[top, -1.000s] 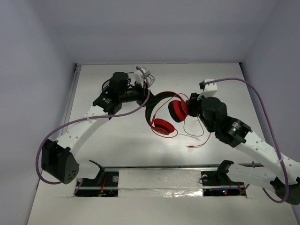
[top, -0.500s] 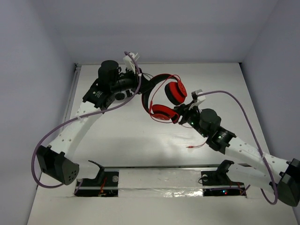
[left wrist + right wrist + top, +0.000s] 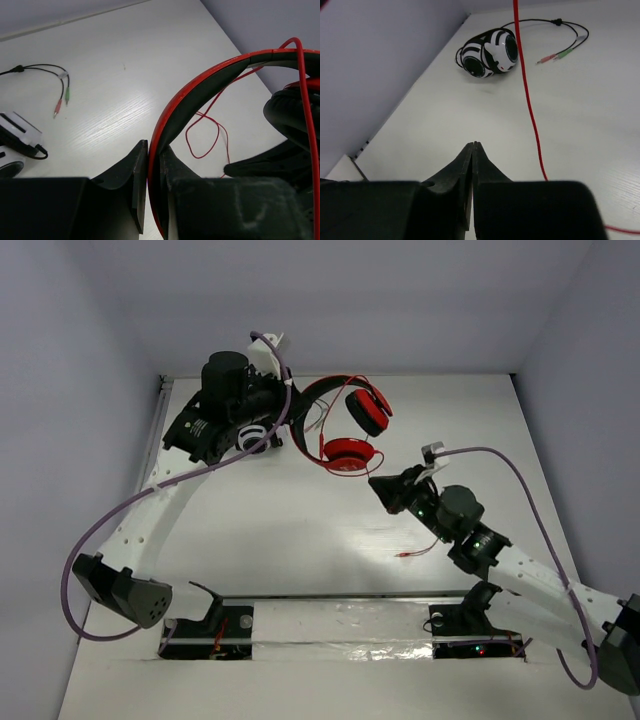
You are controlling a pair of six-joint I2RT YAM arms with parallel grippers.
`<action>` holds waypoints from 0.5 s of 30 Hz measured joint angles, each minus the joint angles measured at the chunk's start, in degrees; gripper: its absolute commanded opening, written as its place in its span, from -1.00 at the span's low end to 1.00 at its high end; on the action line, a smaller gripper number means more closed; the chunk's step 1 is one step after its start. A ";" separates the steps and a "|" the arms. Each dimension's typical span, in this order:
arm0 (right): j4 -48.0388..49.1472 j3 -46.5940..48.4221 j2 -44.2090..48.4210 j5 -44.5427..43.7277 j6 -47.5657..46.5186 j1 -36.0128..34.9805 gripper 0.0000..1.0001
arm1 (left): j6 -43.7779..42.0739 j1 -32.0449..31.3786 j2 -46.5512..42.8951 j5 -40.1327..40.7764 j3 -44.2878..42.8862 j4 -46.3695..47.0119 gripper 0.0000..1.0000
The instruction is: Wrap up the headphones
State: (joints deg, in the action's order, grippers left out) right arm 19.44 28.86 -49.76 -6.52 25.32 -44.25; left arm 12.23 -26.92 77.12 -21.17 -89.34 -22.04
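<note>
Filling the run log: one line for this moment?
left pincer: shut on headphones | right pincer: shut, empty | cable: hanging loose, beside right pincer

Red headphones [image 3: 349, 452], black pads, headband pinched by left end effector [image 3: 148, 150] near counter [image 3: 300, 530] far edge; thin red cable [image 3: 527, 100] hangs loose.

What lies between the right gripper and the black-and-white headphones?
Only bare table, seen in the right wrist view, between the right gripper and the black-and-white headphones. The red cable runs alongside that stretch, not across it.
</note>
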 measured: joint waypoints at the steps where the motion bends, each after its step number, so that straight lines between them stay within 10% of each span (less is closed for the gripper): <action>1: -0.35 -0.24 1.46 -0.11 0.17 0.00 -0.21 | -0.07 0.00 0.17 0.98 -0.39 -0.61 -1.00; 4: -1.31 -0.76 4.50 -1.07 0.70 0.00 0.50 | -0.31 0.02 0.68 3.13 -1.68 -2.40 -1.00; 15: -6.34 0.74 -5.27 -5.97 -1.14 0.42 0.63 | -0.83 0.02 1.77 7.54 -9.14 -8.17 -1.00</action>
State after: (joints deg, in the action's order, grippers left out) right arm 13.10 29.61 -55.02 -12.49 24.18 -43.83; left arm 11.40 -26.89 78.89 -13.63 -98.48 -30.22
